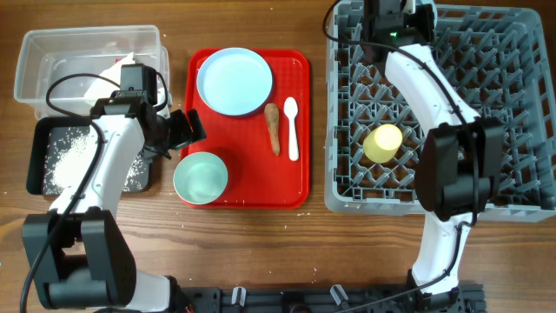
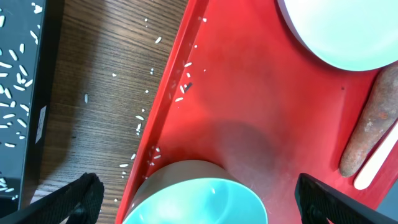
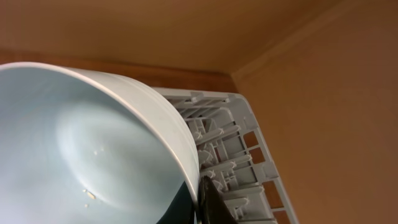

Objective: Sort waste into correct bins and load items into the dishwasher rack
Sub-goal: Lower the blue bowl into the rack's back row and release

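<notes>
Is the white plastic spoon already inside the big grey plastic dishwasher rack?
No, the white plastic spoon lies on the flat red tray beside the long brown stick, outside the grey rack.

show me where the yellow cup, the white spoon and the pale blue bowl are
yellow cup [image 1: 382, 143], overhead view, middle of its body
white spoon [image 1: 293, 135], overhead view, on the handle
pale blue bowl [image 3: 81, 155], right wrist view, on its inside surface

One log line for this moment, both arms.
left gripper open near pale green bowl on red tray | right gripper shut on pale blue bowl at far edge of rack | yellow cup in rack
</notes>
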